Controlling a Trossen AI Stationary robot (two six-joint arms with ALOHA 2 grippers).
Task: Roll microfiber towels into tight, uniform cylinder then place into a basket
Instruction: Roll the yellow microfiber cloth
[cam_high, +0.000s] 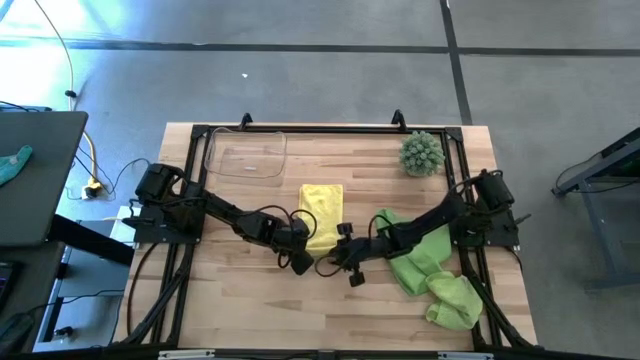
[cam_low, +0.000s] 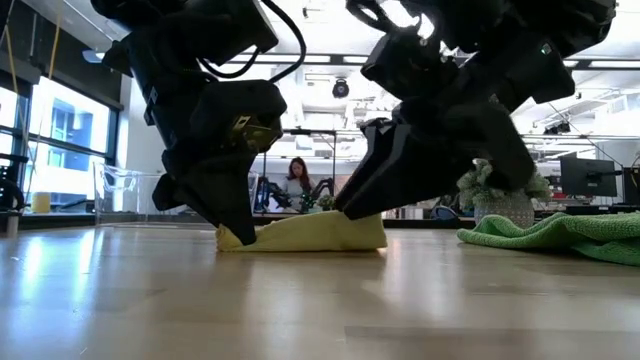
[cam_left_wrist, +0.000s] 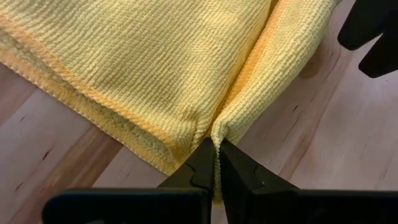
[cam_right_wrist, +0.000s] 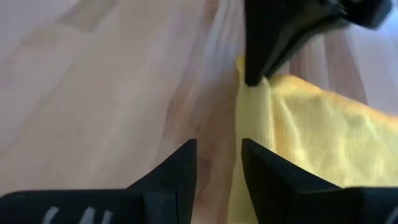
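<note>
The left pincer (cam_left_wrist: 216, 163) pinches the yellow towel (cam_high: 322, 212) at its near edge; the right pincer (cam_right_wrist: 219, 163), jaws apart and empty, hovers alongside at the near-right corner.

yellow towel (cam_high: 321, 215) folded, mid-table | green towels (cam_high: 430, 268) crumpled, apparently two | basket (cam_high: 245, 153) upright

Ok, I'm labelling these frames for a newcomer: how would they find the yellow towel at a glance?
Start at the wooden table and look to its middle, between the two dark arms. The yellow towel lies flat there, its near edge pinched in the left pincer, the right pincer beside it. It is the only yellow cloth; the green towels lie crumpled to its right.
</note>
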